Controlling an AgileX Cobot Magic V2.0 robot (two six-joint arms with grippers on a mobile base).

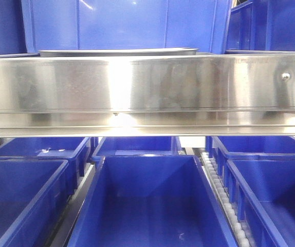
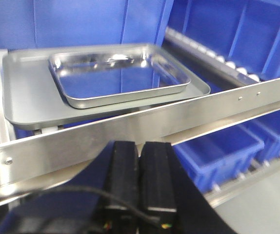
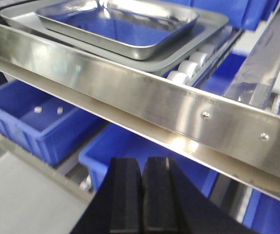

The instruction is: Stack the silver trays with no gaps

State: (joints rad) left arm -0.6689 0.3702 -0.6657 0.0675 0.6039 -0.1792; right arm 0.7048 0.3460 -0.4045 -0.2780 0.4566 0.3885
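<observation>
A small shiny silver tray [image 2: 118, 73] lies inside a larger matte silver tray [image 2: 28, 97] on the upper shelf, behind the steel rail. Both also show in the right wrist view, the small tray [image 3: 120, 24] nested in the large tray [image 3: 198, 36]. In the front view only a tray rim [image 1: 116, 52] shows above the rail. My left gripper [image 2: 140, 146] is shut and empty, in front of and below the rail. My right gripper [image 3: 141, 163] is shut and empty, below the rail over the blue bins.
A broad steel shelf rail [image 1: 147, 90] with screws crosses in front of the trays. Blue plastic bins [image 1: 147, 200] fill the lower level, with roller tracks [image 1: 222, 195] between them. More blue bins [image 1: 122, 23] stand behind the trays.
</observation>
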